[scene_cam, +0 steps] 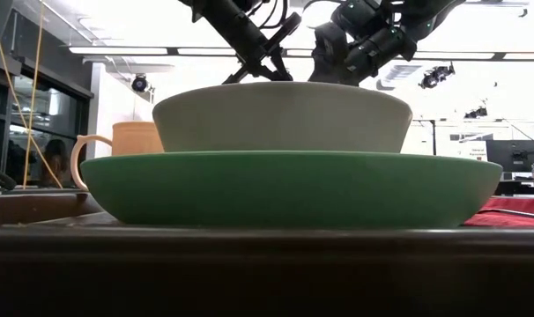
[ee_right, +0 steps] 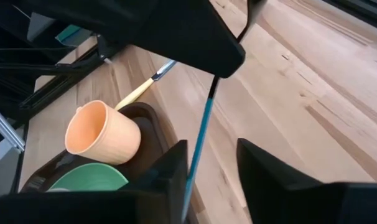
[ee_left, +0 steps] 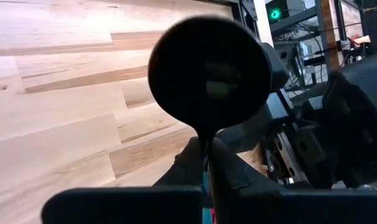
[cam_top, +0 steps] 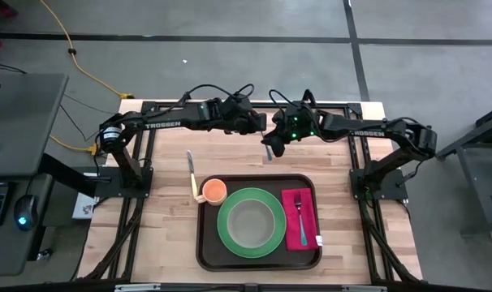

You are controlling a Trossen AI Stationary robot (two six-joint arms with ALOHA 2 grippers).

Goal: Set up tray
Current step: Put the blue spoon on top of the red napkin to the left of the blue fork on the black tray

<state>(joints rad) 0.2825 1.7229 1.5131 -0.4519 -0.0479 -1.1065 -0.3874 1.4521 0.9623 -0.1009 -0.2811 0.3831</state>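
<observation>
light wood plank table point(cam_top: 165, 235) on a black frame, grey floor w/ dark tape lines around it, yellow cable point(cam_top: 67, 49) trailing off at the far left, desk w/ keyboard and mouse at the left edge. low view showed a bright room behind, ceiling strip lights, monitors off to the right.

tray point(cam_top: 209, 255) sat on the near centre of the table, dark brown. on it: green plate point(cam_top: 252, 222) w/ a pale bowl point(scene_cam: 282, 116) inside, orange cup point(cam_top: 214, 191) at its far-left corner, magenta napkin point(cam_top: 299, 217) at right w/ a fork point(cam_top: 301, 219) lying on it. knife point(cam_top: 191, 172) lay on bare wood just left of the tray.

both arms met above the far middle of the table. left gripper point(cam_top: 261, 122) was clenched on a dark spoon point(ee_left: 207, 78), teal handle point(ee_right: 199, 146). right gripper point(ee_right: 210, 165) had its fingers either side of that handle, gap visible, not clamped on it.
</observation>
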